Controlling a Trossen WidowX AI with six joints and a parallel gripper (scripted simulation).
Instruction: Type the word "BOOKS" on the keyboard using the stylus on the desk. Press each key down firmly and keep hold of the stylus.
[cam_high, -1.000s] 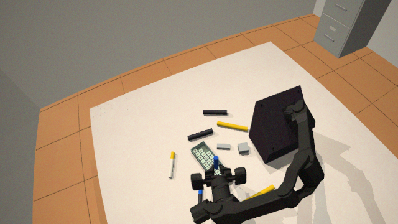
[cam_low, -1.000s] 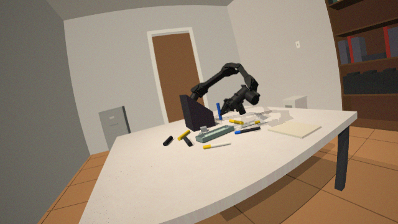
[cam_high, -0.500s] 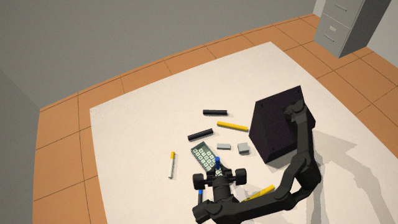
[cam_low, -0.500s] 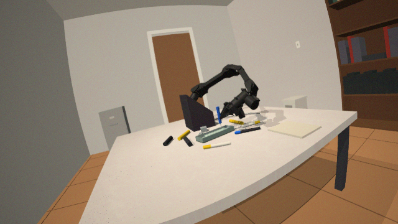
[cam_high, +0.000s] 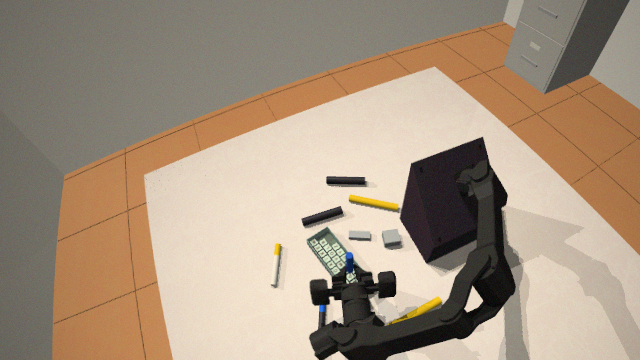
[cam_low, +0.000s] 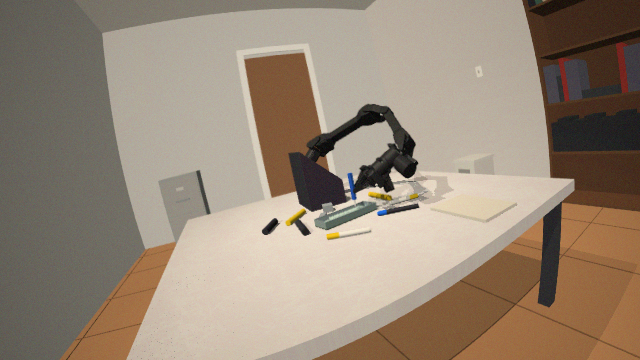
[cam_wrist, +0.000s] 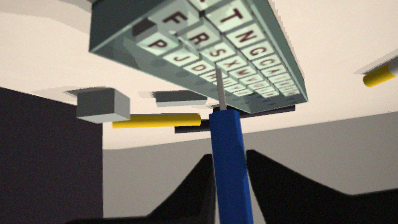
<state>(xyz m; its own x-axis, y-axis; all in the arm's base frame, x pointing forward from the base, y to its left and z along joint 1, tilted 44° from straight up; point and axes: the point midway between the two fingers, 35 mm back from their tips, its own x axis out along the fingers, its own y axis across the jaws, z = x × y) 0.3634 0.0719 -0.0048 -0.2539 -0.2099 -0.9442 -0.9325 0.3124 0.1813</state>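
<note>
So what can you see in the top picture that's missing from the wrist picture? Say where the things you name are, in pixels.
Only the top view: a filing cabinet (cam_high: 532, 55), orange floor tiles (cam_high: 95, 220) and the arm's long bent links (cam_high: 415, 337).

Only the wrist view: letters on the keys you can read, like T and N, and the thin grey tip (cam_wrist: 221, 90) of the blue stylus.

Both: the keyboard (cam_high: 316, 243) (cam_wrist: 115, 62), the blue stylus (cam_high: 349, 262) (cam_wrist: 230, 165) and the pincer (cam_high: 349, 276) (cam_wrist: 229, 159) gripping it.

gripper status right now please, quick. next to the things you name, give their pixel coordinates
Gripper (cam_high: 350, 280) (cam_low: 354, 189) (cam_wrist: 229, 159): closed, holding the blue stylus (cam_high: 349, 262) (cam_low: 351, 186) (cam_wrist: 230, 175).
</note>
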